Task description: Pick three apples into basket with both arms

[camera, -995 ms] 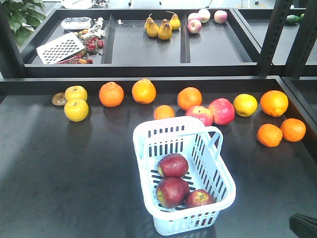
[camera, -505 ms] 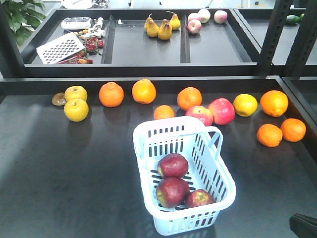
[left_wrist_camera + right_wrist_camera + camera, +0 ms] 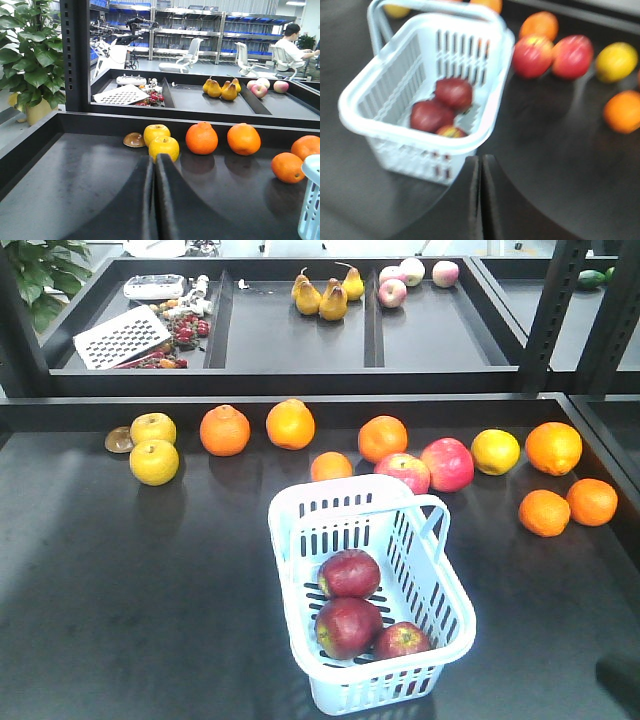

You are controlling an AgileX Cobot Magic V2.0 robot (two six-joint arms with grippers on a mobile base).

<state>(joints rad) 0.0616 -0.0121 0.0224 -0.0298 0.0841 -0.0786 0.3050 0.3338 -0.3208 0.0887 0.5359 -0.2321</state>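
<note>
Basket [image 3: 440, 585]: we see pale slotted plastic, rectangular, standing on the dark table [image 3: 130, 580].
Apples [image 3: 349, 573]: three dark red, glossy, round, all inside the basket.
Left gripper [image 3: 152, 200]: black jaws together, empty.
Right gripper [image 3: 479, 200]: jaws together, empty.

Dark matte table [image 3: 120, 580] with raised rim. Behind it, a black divided tray shelf [image 3: 290, 335] framed by perforated black uprights [image 3: 77, 50]. Potted green plant [image 3: 30, 60] at far left. Beyond: blue-binned storage racks [image 3: 200, 22], white office chairs [image 3: 187, 52], a seated person [image 3: 292, 47]. Even overhead lighting.
</note>
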